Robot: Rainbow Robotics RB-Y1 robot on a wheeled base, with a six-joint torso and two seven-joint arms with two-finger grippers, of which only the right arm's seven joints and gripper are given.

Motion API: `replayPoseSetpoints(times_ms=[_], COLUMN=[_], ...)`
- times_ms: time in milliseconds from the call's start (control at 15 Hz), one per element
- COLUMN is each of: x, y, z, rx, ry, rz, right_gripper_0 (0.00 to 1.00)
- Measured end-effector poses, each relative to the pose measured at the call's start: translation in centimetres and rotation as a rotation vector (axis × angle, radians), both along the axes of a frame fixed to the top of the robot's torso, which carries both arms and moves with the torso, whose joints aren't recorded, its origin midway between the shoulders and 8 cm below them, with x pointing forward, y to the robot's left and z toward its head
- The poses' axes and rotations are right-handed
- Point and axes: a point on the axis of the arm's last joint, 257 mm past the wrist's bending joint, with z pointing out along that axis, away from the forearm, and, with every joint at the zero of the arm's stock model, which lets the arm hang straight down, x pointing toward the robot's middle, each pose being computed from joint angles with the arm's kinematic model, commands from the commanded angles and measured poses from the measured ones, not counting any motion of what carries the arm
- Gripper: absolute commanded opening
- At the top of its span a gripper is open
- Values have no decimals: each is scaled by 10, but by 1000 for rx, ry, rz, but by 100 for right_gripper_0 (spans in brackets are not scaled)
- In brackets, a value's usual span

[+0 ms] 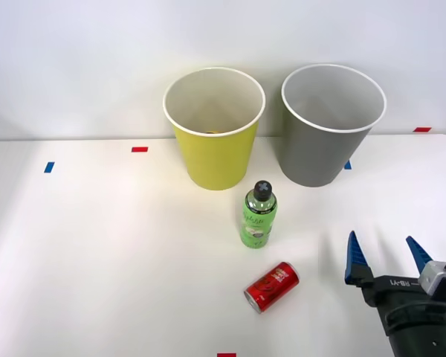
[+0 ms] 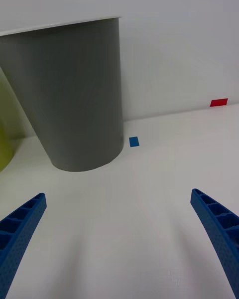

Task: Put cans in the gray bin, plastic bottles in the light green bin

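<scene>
Red can (image 1: 271,286) is lying on its side on the desk (image 1: 97,260), likely light, rigid, slippery; best gripped across mid-body. Right pincer (image 1: 387,258) is open, empty.

Glossy metal red can (image 1: 271,286), shiny plastic green bottle (image 1: 258,216), matt gray bin (image 1: 324,145)

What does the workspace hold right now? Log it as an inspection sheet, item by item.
Surface: white table, bare apart from the items below.
Job's things: green plastic bottle with black cap upright; red drink can on its side nearer the robot; yellow-green bin and gray bin upright side by side at the back.
Clutter: small red and blue tape marks.
Grippers: right gripper open, holding nothing, beside the can.
Cables: black cable on the right wrist.
Surroundings: plain white wall.
</scene>
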Motion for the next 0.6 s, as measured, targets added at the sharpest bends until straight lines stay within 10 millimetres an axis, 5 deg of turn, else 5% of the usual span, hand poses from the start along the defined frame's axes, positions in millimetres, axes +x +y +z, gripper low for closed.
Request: replayPoseSetpoints(times_ms=[600], x=[-11], y=[-12], z=[-7], rx=[24], ry=[12], rz=[-49], right_gripper_0=[100])
